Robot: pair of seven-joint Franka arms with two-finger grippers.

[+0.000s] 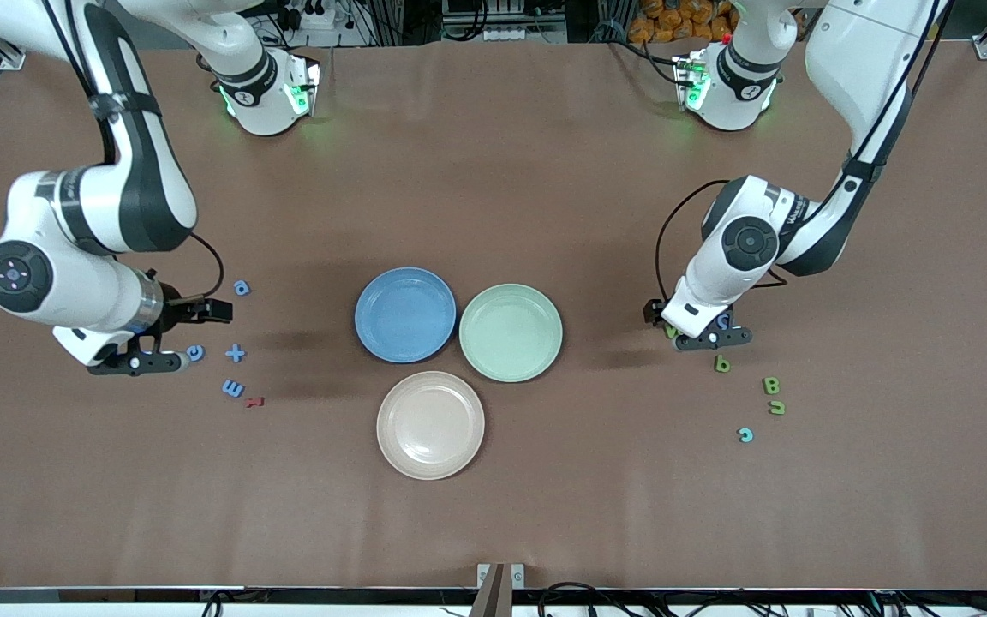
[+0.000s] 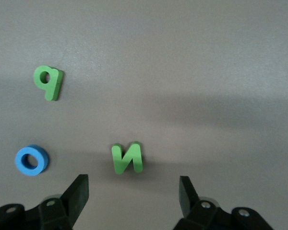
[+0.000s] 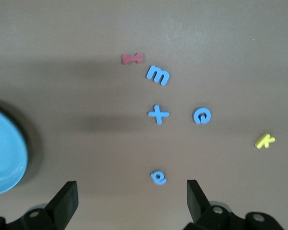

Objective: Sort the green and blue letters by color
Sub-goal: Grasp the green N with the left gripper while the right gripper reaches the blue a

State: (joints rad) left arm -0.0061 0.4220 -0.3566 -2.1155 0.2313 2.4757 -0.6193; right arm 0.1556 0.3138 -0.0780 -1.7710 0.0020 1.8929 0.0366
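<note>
We see the left gripper (image 2: 133, 191) spread wide above the green N (image 2: 127, 158), with a blue ring (image 2: 32, 160) and green b (image 2: 49, 82) lying near it. The right gripper (image 3: 132, 199) is spread too, over the blue a (image 3: 158, 178); near it lie the blue plus (image 3: 158, 114), m (image 3: 158, 75) and e (image 3: 202, 115), all apart from the blue plate (image 1: 405, 314) and green plate (image 1: 511, 332)

Matt brown paper-like table cover (image 1: 493, 514), faintly creased, smooth satin plastic-looking blue plate (image 1: 405, 314), green plate (image 1: 511, 332), beige plate (image 1: 430, 424), matt foam-like letters (image 3: 158, 75), glossy white arm shells (image 1: 74, 206)
</note>
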